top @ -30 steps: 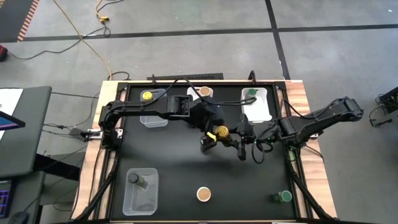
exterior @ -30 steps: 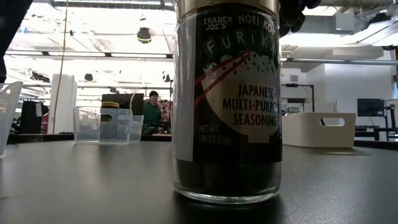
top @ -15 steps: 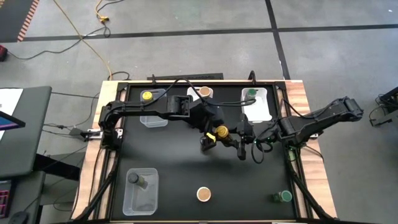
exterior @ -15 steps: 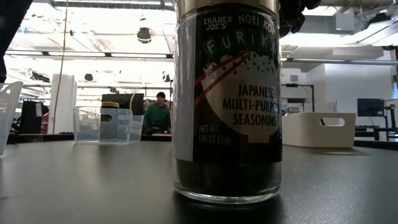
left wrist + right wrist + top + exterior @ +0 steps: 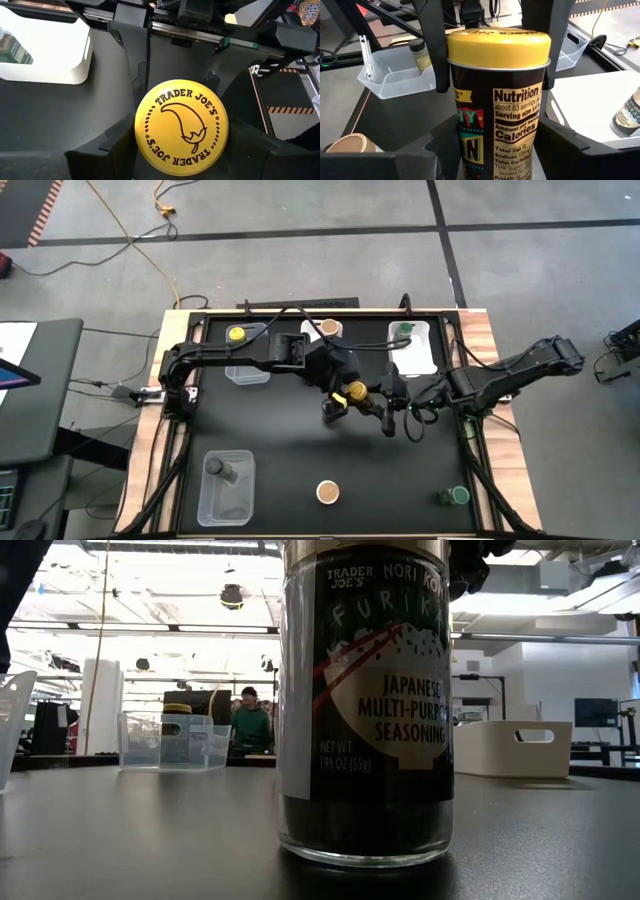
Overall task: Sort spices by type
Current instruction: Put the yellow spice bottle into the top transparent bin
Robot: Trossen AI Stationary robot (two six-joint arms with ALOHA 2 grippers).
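Centre frame in the high view, the left gripper (image 5: 345, 402) and the right gripper (image 5: 376, 406) met over one yellow-topped jar (image 5: 355, 392), fingers of both flanking it! Whether either truly clenched it, I could not tell. A tan-topped jar (image 5: 327, 493) stood low centre, a green-topped jar (image 5: 459, 496) lower right, and another yellow-topped one (image 5: 236, 334) upper left.

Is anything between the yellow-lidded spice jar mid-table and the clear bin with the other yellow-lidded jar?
Nothing visible stands on the black tabletop between the yellow-lidded round spice jar and the clear plastic bin holding the other yellow-lidded jar. Only the left arm reaches above that stretch.
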